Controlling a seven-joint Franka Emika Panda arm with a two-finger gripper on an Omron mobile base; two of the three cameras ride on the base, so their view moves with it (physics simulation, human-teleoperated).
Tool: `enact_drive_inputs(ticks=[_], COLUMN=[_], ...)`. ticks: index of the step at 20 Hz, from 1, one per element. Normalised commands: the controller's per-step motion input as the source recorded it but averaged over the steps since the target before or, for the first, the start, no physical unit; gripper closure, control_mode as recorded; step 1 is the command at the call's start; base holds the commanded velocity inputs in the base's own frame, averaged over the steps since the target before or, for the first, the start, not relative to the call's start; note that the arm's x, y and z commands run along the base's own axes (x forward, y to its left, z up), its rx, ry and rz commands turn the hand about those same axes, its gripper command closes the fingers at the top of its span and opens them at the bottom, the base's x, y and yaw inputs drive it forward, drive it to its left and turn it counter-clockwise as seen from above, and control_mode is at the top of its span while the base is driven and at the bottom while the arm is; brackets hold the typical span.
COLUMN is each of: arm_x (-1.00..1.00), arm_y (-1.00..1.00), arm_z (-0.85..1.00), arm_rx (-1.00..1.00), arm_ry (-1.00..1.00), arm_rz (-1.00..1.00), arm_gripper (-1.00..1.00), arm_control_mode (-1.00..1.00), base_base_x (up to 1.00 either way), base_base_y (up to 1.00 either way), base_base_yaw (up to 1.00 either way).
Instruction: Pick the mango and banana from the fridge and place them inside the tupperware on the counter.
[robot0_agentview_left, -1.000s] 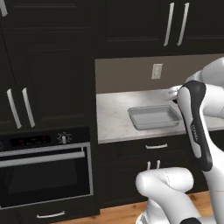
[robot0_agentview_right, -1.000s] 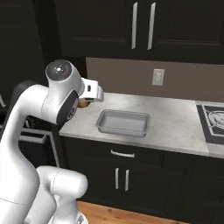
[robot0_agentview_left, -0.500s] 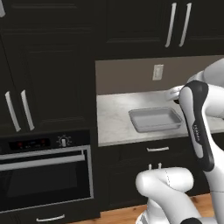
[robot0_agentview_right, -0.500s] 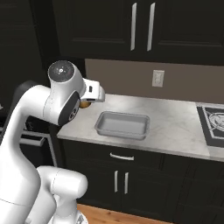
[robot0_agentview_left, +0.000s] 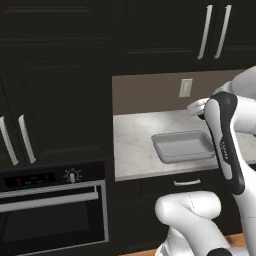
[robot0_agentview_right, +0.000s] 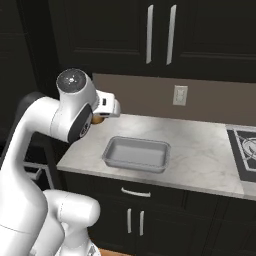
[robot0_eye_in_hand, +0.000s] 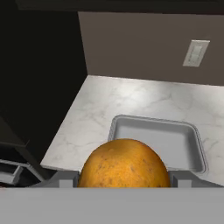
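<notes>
Fingers (robot0_eye_in_hand: 124, 183): clamped on the mango (robot0_eye_in_hand: 124, 164), as half a second ago.
Mango: now nearer the tupperware (robot0_eye_in_hand: 155, 138), above the worktop's (robot0_eye_in_hand: 105, 103) left front edge.
Meaning: first placement imminent; banana pending.

The light marble counter (robot0_agentview_right: 200, 155) carries the empty grey tupperware (robot0_agentview_right: 136, 153) near its left end.

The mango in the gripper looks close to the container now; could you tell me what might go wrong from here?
1. The mango is held above the counter, short of the tupperware. Released here, it would likely land on the stone and roll, perhaps off the front edge.
2. The tupperware is shallow with a low rim; a drop from height might bounce the round fruit out.
3. The gripper holds a wide, round fruit, so it could slip during a quick swing.
</notes>
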Motion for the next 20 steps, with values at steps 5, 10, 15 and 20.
enact_drive_inputs(ticks=[5,10,15,20], arm_x=[0.0,0.06,0.25,0.44], arm_y=[0.0,-0.15,-0.14,-0.06], arm_z=[-0.94,-0.81,-0.59,-0.42], arm_rx=[-0.01,0.0,0.0,0.0], arm_ry=[0.0,0.0,0.01,0.01], arm_rz=[0.0,0.0,0.0,0.0], arm_gripper=[1.0,1.0,1.0,1.0], arm_control_mode=[-1.0,-1.0,-1.0,-1.0], base_base_x=[0.0,0.0,0.0,0.0], base_base_y=[0.0,0.0,0.0,0.0], base_base_yaw=[0.0,0.0,0.0,0.0])
